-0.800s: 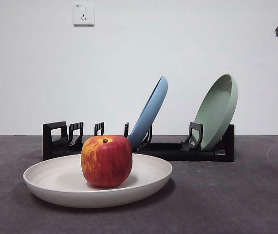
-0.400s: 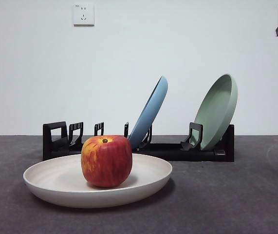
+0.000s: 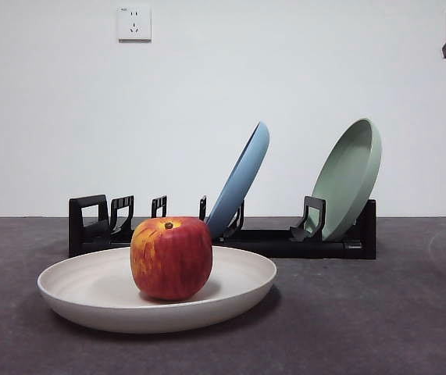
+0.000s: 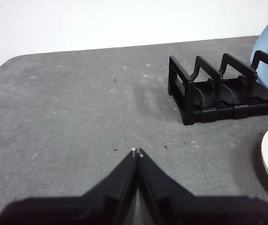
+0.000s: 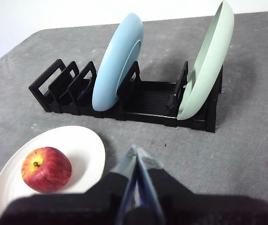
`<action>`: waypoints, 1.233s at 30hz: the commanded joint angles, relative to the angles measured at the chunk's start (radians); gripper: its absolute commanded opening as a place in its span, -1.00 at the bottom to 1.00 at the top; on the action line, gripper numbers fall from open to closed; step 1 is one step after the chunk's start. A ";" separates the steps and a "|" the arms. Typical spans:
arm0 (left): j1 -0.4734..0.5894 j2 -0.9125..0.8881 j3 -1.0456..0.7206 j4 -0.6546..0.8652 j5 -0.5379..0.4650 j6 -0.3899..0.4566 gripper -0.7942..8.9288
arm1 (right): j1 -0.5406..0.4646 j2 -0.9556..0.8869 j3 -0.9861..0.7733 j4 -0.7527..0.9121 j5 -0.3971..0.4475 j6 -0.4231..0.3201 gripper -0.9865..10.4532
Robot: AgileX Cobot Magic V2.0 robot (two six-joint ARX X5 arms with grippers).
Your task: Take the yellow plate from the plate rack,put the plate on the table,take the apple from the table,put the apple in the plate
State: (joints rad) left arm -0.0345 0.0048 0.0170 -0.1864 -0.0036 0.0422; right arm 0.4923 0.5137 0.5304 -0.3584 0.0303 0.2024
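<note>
- Apple [image 3: 171, 258] sat upright inside the plate [image 3: 242, 291], near its middle; judged firm, smooth, apt to roll, best pinched across its widest part.
- Plate lay flat on the desk [image 3: 379, 320], just before the rack [image 3: 269, 242]; looked stiff and light, graspable at its rim.
- Left gripper [image 4: 136, 152] and right gripper [image 5: 136, 154] hung clenched, empty, apart from everything.
- Plenty of open desk on both sides.

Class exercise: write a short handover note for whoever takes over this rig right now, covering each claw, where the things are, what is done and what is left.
Left claw: shut, empty, over bare table beside the rack's handle end.
Right claw: shut, empty, raised in front of the rack.
Plate lies flat on the table in front of the rack; the apple sits upright in it.
Blue plate and green plate lean in the rack.
Done: every step. Left: nothing.
</note>
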 commanded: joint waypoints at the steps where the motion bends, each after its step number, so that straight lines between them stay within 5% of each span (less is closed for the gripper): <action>1: 0.003 -0.003 -0.013 0.002 0.006 0.010 -0.84 | 0.000 -0.002 -0.010 0.002 0.005 0.006 -0.83; 8: 0.004 -0.003 -0.013 0.002 0.006 0.010 -0.84 | -0.060 -0.113 -0.011 -0.066 0.001 -0.201 -0.83; 15: 0.004 -0.003 -0.013 0.002 0.005 0.010 -0.84 | -0.264 -0.289 -0.034 -0.065 -0.012 -0.254 -0.83; 21: 0.003 -0.003 -0.013 0.002 0.006 0.010 -0.84 | -0.385 -0.410 -0.142 0.012 -0.139 -0.326 -0.83; 27: 0.004 -0.003 -0.013 0.002 0.006 0.010 -0.84 | -0.400 -0.467 -0.322 0.130 -0.158 -0.292 -0.83; 37: 0.003 -0.003 -0.013 0.002 0.006 0.010 -0.84 | -0.400 -0.510 -0.486 0.156 -0.073 -0.200 -0.83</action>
State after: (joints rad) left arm -0.0345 0.0048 0.0170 -0.1864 -0.0036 0.0422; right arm 0.0929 0.0105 0.0605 -0.2100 -0.0475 -0.0216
